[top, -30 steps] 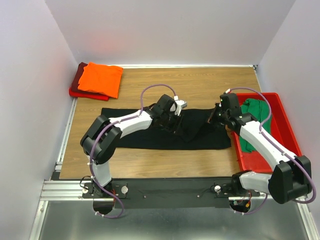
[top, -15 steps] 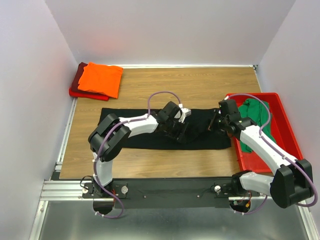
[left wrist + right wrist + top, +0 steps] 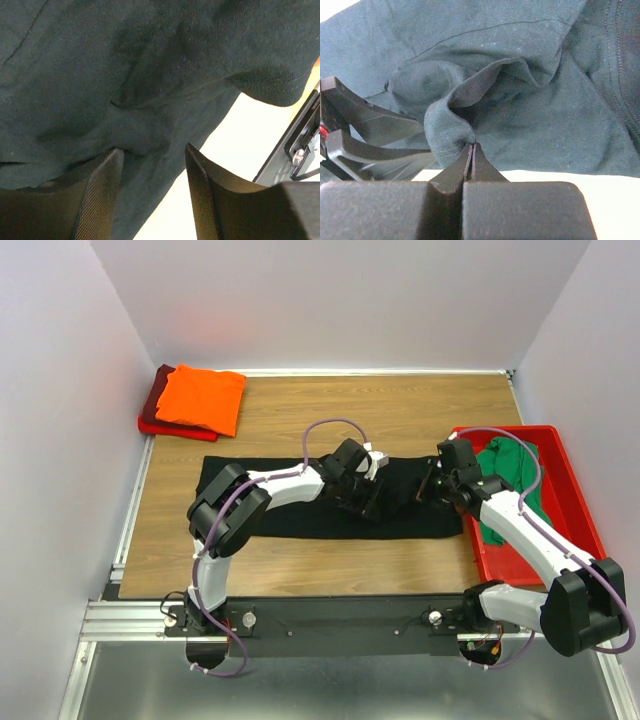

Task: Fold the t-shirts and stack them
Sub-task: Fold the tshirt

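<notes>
The black t-shirt [image 3: 290, 518] lies spread in a long strip across the table, bunched at its middle. My left gripper [image 3: 364, 502] hovers over that bunch, and in the left wrist view it [image 3: 153, 148] stands open with black cloth [image 3: 125, 75] just beyond its fingertips and nothing pinched. My right gripper [image 3: 429, 487] is at the shirt's right part; in the right wrist view it [image 3: 471, 145] is shut on a raised fold of the shirt's hem [image 3: 447, 132]. The orange t-shirt [image 3: 202, 398] lies folded on the dark red one [image 3: 154, 400] at the back left. The green t-shirt [image 3: 514, 472] is crumpled in the bin.
A red plastic bin [image 3: 572, 502] stands at the table's right edge, under the right arm. White walls close in the back and both sides. Bare wood [image 3: 400, 410] shows behind the black shirt. The left fingers [image 3: 370, 127] show close by in the right wrist view.
My left gripper has slid right along the black shirt toward the right gripper, its jaws wider than before. The right gripper shifted slightly, then held still, keeping its fold.
</notes>
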Robot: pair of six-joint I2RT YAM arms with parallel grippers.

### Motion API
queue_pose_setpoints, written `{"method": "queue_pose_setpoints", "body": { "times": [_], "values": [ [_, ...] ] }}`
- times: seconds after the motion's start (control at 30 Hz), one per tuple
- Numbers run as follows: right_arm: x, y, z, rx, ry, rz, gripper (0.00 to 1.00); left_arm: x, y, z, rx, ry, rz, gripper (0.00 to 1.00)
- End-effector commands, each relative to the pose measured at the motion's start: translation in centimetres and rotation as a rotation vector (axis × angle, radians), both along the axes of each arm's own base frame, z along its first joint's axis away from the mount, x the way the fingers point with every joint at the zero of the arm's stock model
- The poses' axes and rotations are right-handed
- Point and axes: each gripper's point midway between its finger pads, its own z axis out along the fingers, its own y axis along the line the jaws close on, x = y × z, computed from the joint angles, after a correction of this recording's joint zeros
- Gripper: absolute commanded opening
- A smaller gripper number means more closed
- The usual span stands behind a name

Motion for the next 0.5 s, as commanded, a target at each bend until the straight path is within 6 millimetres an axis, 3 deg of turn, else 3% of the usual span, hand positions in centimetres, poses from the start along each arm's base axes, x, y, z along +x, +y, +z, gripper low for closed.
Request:
{"method": "queue_pose_setpoints", "body": {
  "times": [0.0, 0.13, 0.33, 0.4, 0.47],
  "values": [
    [-0.34, 0.17, 0.00, 0.002, 0.012, 0.006, 0.00, 0.24, -0.60, -0.08, 0.003, -0.002, 0.000, 0.56],
    [-0.38, 0.17, -0.14, 0.001, 0.016, 0.005, 0.00, 0.39, -0.62, 0.02, 0.008, -0.010, 0.004, 0.46],
    [-0.30, 0.09, -0.05, -0.001, 0.012, 0.003, 0.00, 0.42, -0.45, -0.03, 0.016, -0.011, 0.011, 0.23],
    [-0.32, 0.13, 0.03, 0.000, 0.009, 0.004, 0.00, 0.57, -0.38, 0.31, 0.014, -0.017, 0.018, 0.20],
    [-0.38, 0.10, 0.04, 0.000, 0.008, 0.004, 0.00, 0.61, -0.31, 0.57, 0.015, -0.022, 0.020, 0.08]
  ]
}}
